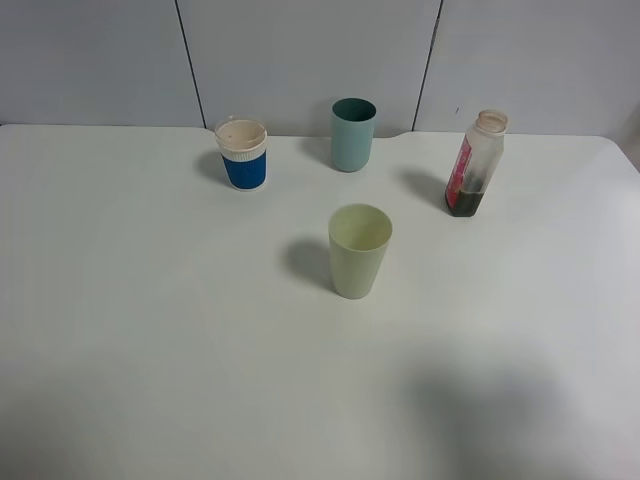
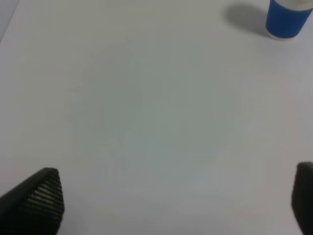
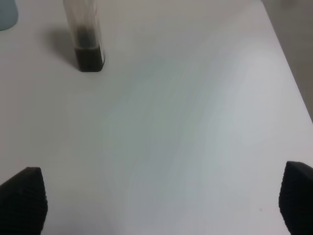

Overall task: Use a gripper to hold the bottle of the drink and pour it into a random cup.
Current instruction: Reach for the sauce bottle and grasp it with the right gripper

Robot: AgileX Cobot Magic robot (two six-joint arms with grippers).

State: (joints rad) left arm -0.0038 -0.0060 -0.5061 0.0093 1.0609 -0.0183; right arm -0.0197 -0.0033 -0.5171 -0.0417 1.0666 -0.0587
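The clear bottle (image 1: pixel 474 165) with a pink-red label and dark liquid at its bottom stands upright and capless at the back right of the white table (image 1: pixel 150 330). The pale yellowish-green cup (image 1: pixel 359 250) stands upright and empty in the middle. Neither gripper shows in the exterior high view. In the right wrist view my right gripper (image 3: pixel 161 200) is open and empty, with the bottle's lower part (image 3: pixel 85 39) well ahead of it. In the left wrist view my left gripper (image 2: pixel 176 200) is open and empty over bare table.
A short blue cup with a white rim (image 1: pixel 242 153) stands at the back left and shows in the left wrist view (image 2: pixel 288 18). A teal tumbler (image 1: pixel 353 134) stands at the back middle. The table's right edge (image 3: pixel 288 63) runs beside the right gripper.
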